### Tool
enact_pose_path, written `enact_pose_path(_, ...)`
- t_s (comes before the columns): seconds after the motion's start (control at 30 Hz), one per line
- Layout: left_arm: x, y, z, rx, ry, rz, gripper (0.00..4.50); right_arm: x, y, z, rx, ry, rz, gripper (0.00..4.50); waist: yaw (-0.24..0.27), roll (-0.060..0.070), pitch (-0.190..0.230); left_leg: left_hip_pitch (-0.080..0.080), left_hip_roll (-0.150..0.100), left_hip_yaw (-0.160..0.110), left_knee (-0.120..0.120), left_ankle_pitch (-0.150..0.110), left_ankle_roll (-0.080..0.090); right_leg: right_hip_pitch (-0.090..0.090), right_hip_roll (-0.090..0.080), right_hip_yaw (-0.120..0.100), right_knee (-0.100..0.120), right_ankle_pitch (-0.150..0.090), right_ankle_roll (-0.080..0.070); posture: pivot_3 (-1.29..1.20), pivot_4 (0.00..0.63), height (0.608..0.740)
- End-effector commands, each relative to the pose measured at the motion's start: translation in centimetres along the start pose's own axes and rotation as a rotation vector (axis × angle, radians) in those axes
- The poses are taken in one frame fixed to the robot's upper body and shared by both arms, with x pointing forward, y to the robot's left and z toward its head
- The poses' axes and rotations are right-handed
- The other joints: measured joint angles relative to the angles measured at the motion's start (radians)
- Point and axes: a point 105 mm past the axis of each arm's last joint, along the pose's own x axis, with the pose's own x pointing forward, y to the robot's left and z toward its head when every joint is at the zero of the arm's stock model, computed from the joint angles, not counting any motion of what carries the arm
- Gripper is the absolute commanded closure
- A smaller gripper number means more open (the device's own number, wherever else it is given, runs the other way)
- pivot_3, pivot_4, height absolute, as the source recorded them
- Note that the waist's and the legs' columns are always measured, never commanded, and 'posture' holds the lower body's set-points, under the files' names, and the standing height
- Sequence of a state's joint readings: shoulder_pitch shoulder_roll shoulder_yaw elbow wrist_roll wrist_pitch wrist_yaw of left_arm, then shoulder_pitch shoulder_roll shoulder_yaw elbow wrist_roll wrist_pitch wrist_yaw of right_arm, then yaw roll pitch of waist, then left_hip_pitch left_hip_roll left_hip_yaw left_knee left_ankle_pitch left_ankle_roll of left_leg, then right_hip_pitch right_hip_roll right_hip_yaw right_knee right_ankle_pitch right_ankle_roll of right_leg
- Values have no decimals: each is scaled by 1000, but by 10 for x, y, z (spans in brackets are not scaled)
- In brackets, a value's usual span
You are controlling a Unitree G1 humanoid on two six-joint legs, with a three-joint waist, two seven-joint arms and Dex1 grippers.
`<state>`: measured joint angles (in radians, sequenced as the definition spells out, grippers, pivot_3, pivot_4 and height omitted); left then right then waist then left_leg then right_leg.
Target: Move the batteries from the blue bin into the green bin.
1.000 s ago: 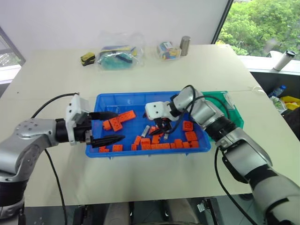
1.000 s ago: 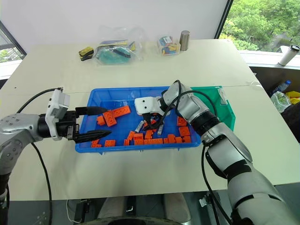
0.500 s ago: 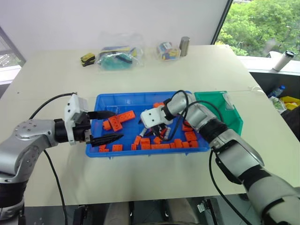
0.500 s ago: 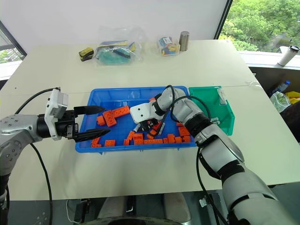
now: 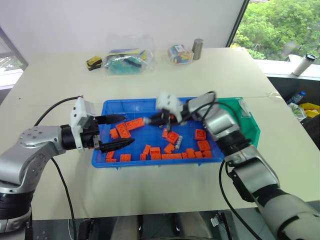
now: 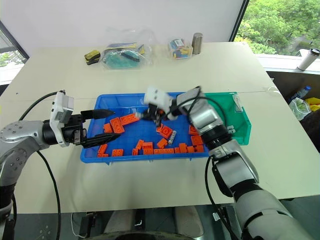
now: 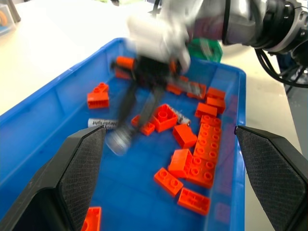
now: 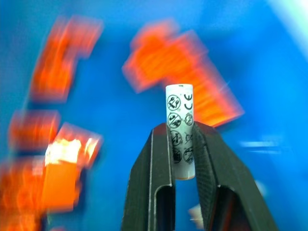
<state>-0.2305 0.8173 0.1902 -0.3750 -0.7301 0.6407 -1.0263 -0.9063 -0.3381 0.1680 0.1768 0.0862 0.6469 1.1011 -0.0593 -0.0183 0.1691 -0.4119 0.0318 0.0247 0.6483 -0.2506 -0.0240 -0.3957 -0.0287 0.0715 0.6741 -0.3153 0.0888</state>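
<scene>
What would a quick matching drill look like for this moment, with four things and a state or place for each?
Things:
1. right gripper
2. left gripper
3. green bin
4. grey metal cylinder

States or places:
A. stands at the far edge of the table
B. open, at the blue bin's left end
C. sits against the blue bin's right end
D. shut on a battery above the orange bricks

Pairs: 1-D, 2-B, 3-C, 4-A
</scene>
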Motion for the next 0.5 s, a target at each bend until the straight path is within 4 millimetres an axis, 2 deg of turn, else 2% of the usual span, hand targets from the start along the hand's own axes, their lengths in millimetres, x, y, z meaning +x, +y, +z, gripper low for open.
enact_pose_path(0.03, -1, -4, 10, 36, -30, -17, 0, -66, -18, 26, 133, -105, -218, 4455, 14, 0, 0, 0, 0, 0, 0, 0, 0, 0, 0, 0, -1, 0, 0, 0, 150, 740)
enact_pose_path(0.07, 0, -3, 10, 36, -32, -23, 0, -86, -23, 19, 138, -76, -295, 4455, 17, 0, 0, 0, 0, 0, -1, 0, 0, 0, -1, 0, -3, 0, 0, 0, 150, 740)
enact_pose_path(0.13, 6, 2, 10, 43, -32, -48, 0, -144, -36, -11, 176, 46, -506, 4455, 7, 0, 0, 0, 0, 0, -1, 0, 0, 2, -2, -1, -5, 0, 0, 0, 150, 740)
enact_pose_path(0.2, 12, 5, 12, 51, -38, -64, 0, -174, -35, -31, 201, 134, -600, 4455, 46, 1, 0, 0, 0, 1, -3, 0, 0, 2, -2, -1, -7, 0, -1, 0, 150, 740)
enact_pose_path(0.3, 16, 10, 14, 61, -45, -73, 0, -189, -27, -52, 220, 215, -649, 4455, 39, 1, 1, -9, -3, 1, -2, 0, 1, -5, -4, -2, -10, 1, -1, 0, 150, 740)
enact_pose_path(0.4, 17, 12, 15, 66, -47, -78, 0, -205, -26, -70, 253, 267, -717, 4455, 17, 1, 1, -11, 0, 2, -1, 0, 1, -7, 0, -1, -9, 1, 0, 0, 150, 740)
enact_pose_path(0.5, 16, 14, 15, 68, -48, -78, 0, -216, -26, -79, 278, 282, -760, 4455, 13, 2, 1, -11, 0, 2, -1, 0, 1, -8, 3, -1, -6, 1, 0, 0, 150, 740)
